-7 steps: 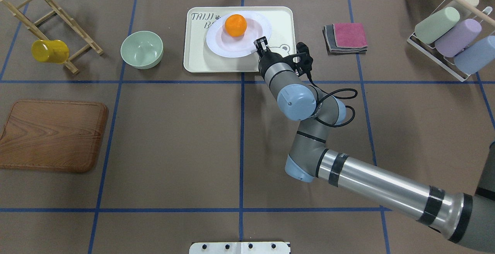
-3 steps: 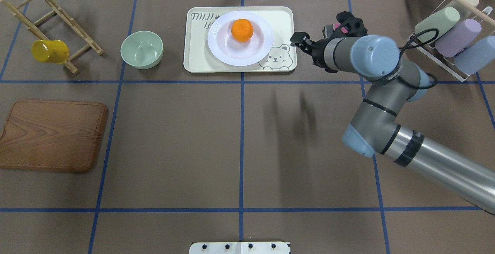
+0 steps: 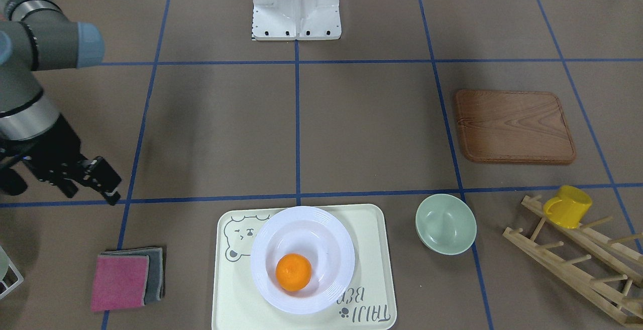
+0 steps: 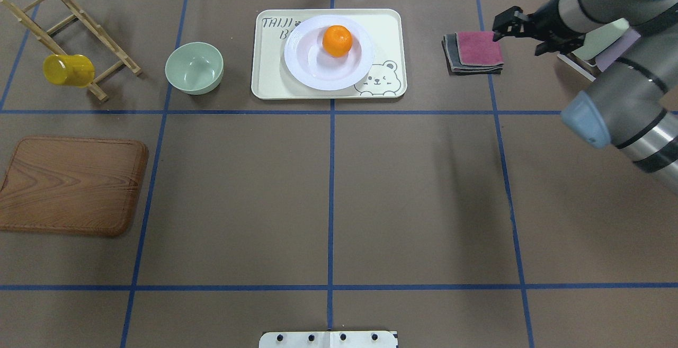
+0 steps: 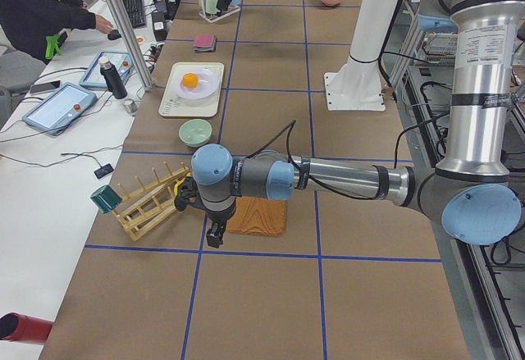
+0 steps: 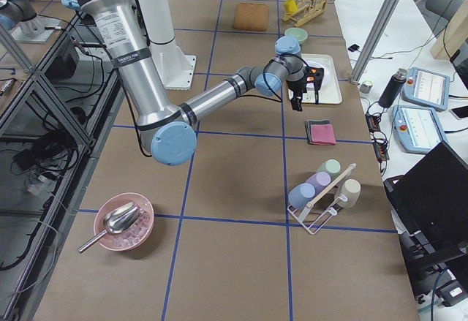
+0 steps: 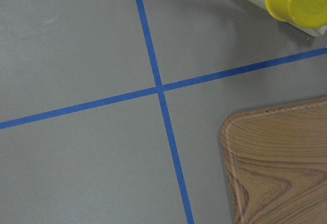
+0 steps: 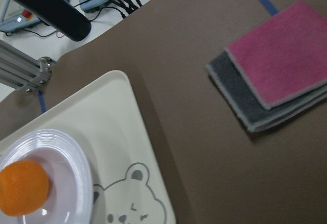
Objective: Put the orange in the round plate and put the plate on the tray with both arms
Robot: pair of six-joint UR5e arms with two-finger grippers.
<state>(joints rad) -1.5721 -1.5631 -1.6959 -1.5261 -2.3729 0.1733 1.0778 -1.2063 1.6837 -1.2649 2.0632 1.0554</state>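
Note:
The orange [image 4: 337, 40] lies in the well of the white round plate [image 4: 317, 66], which rests on the cream bear tray [image 4: 386, 25] at the table's far middle. From across the table the orange [image 3: 293, 271], plate [image 3: 314, 237] and tray [image 3: 372, 249] look the same. My right gripper [image 4: 503, 26] hangs open and empty above the table, just right of the folded cloths and well clear of the tray; it also shows in the front view [image 3: 106, 182]. My left gripper [image 5: 215, 235] shows only in the exterior left view, near the wooden board; it is open and empty.
A pale-green bowl [image 4: 194, 67] sits left of the tray. Folded pink and grey cloths [image 4: 474, 51] lie to its right. A wooden board [image 4: 71, 184], a wooden rack with a yellow mug [image 4: 68, 70] and a cup rack [image 4: 604, 46] line the sides. A person [image 5: 41, 7] sits beyond the table.
My right arm swung from the plate's rim far to the right, past the tray to beside the cloths. The plate with the orange stays on the tray.

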